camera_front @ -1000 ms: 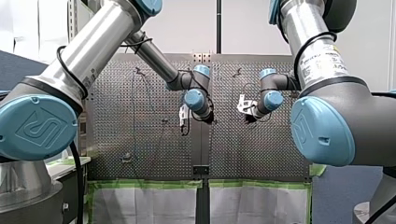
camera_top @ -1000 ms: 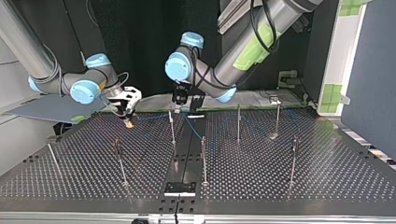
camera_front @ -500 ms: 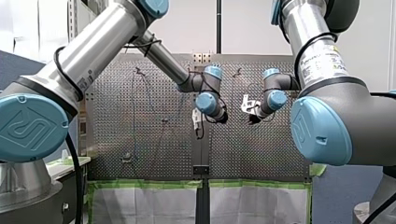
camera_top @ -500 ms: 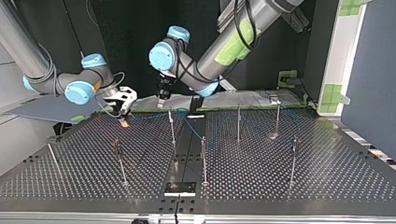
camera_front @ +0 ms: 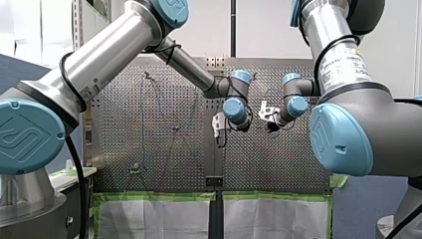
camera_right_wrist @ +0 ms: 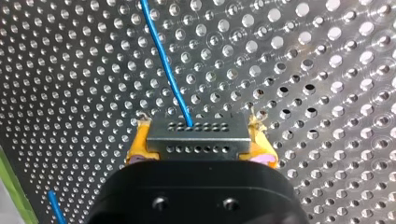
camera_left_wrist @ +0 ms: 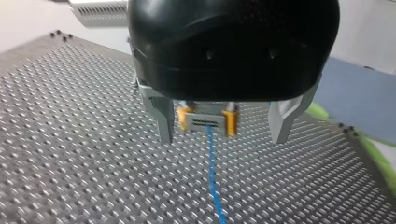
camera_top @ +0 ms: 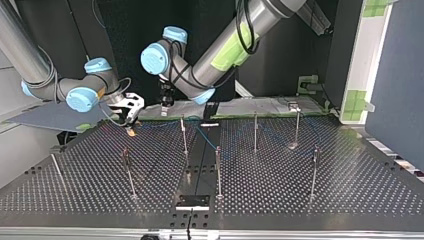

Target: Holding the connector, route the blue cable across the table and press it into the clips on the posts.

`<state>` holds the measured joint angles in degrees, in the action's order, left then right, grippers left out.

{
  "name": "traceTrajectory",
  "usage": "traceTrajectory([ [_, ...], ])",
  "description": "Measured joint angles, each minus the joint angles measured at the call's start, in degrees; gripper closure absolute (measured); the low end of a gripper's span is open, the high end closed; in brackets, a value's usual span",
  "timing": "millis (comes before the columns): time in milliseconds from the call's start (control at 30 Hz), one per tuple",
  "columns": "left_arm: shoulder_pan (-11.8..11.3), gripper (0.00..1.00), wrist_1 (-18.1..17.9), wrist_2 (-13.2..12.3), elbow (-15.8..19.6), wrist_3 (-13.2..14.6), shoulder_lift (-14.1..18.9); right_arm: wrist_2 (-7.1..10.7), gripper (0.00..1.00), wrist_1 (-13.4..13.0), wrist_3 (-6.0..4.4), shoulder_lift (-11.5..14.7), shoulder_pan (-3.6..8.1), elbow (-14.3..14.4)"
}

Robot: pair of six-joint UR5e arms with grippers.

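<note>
Where the right wrist view looks along my right gripper [camera_right_wrist: 200, 142], its yellow pads [camera_right_wrist: 140, 147] are pinched on the grey connector [camera_right_wrist: 198, 133], clear of the perforated table [camera_right_wrist: 303, 70]. The blue cable [camera_right_wrist: 166, 70] runs from the connector over the plate. My left gripper [camera_left_wrist: 223, 133] faces it, metal fingers [camera_left_wrist: 161, 116] spread wide (connector ahead of them, apart).

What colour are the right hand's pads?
Yellow-orange pads, clamped on either side of the grey connector; the right wrist view shows them best.
</note>
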<state>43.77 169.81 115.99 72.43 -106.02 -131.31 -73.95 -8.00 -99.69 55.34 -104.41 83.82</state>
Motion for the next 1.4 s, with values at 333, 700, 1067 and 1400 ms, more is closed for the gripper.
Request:
traceTrajectory([
  [333,0.80,0.00,0.45,4.61,-4.44,-0.15,-0.78,0.37,1.00,0.00,-0.18,0.00,0.06,0.00],
  [700,1.68,0.00,5.26,9.44,-9.54,-0.45,-5.67,1.20,1.00,0.00,-0.60,0.00,0.14,0.02],
  [1067,1.45,0.00,4.13,10.47,-14.92,-1.42,-11.05,1.25,1.00,0.00,-0.61,0.00,0.02,0.01],
  [1400,1.13,0.00,4.18,12.56,-19.72,-2.18,-15.04,1.26,1.00,0.00,-0.62,0.00,0.03,0.02],
])
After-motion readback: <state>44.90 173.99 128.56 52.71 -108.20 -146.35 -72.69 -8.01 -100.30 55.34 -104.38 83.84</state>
